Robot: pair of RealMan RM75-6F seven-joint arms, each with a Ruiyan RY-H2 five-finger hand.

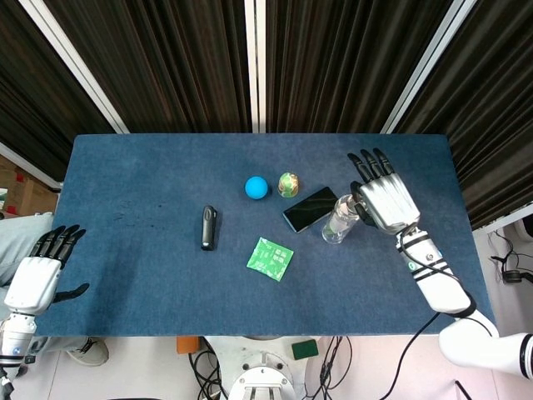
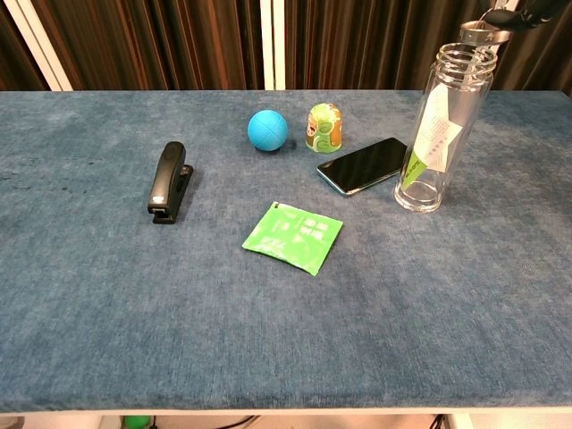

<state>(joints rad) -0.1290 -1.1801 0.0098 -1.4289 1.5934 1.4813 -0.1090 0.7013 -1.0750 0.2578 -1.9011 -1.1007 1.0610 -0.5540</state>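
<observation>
Broadly, the blue table (image 1: 125,167) carries a clear bottle (image 2: 442,125) standing upright beside the phone (image 2: 365,164). Over its mouth the right hand (image 1: 385,200) hovers, fingers spread, holding a small metal strainer: the lowering seems underway, and setting it in the bottle's mouth likely comes next. Off-table, the left hand (image 1: 37,273) rests, fingers loosely apart.

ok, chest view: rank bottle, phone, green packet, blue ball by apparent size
1. clear bottle, tallest by far, though it also stands nearer the camera than the ball.
2-3. black phone and green packet look alike; the packet lies nearer the camera, so no ranking.
4. blue ball, smallest.
</observation>
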